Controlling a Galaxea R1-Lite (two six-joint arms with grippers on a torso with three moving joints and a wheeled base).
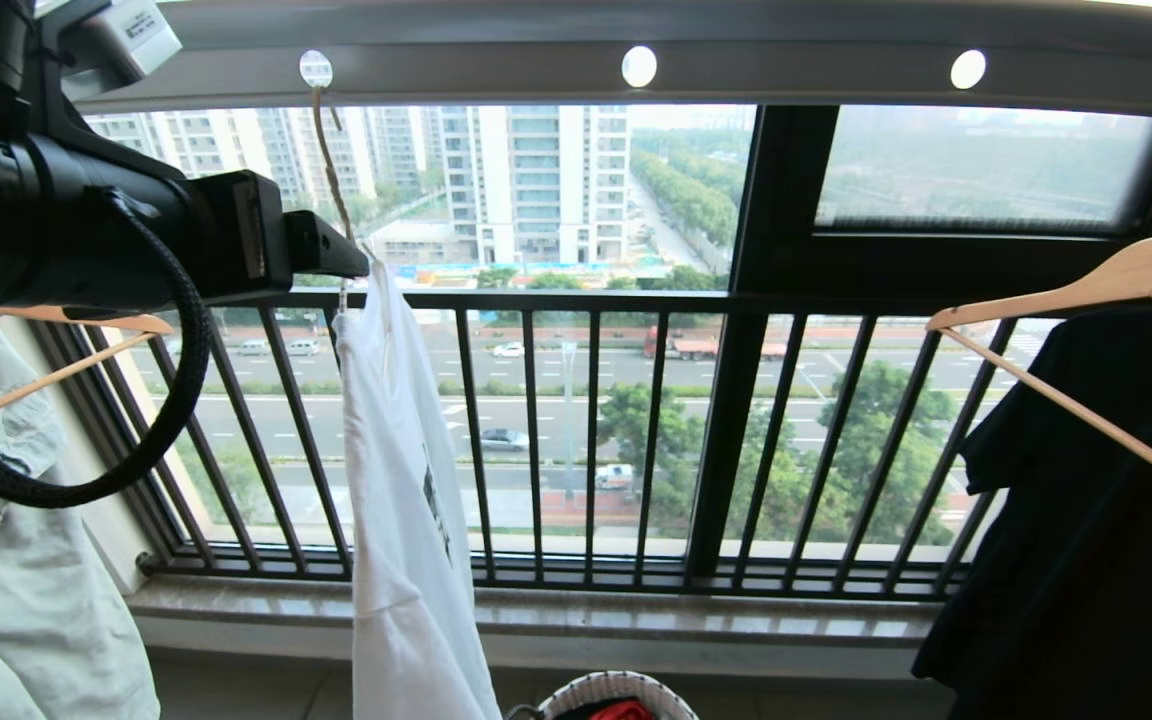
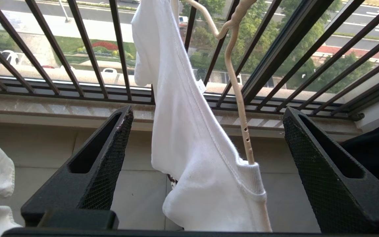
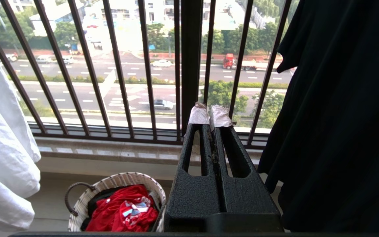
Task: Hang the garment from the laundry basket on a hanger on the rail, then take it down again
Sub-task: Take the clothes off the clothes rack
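Hanging looks finished: the T-shirt [image 1: 406, 480] drapes from the thin cream hanger [image 1: 329, 165], whose long hook sits in the leftmost visible hole of the grey rail [image 1: 786, 45], up at the left of my view. I judge the task is at its turn, with the shirt up and the taking-down not yet begun.

My left hand [image 2: 206, 171] is raised beside the hanger's neck, at the top of the shirt. Its two fingers [image 2: 110, 154] stand wide apart, released, and I see nothing pinched between them. From the wrist, the shirt's collar and the lower stem of the hanger hang in the gap between them, touching neither as far as I can tell.

The next move, I think, calls for closing on the hanger's stem rather than on loose cloth, then lifting the hook up and clear of its hole. A grip on cloth alone might slide the shirt off.

My right hand [image 3: 210, 115] is parked low, fingers clenched together and holding nothing. The basket [image 3: 117, 182] sits on the floor near the window sill, below the shirt and a little right, with red cloth still in it.
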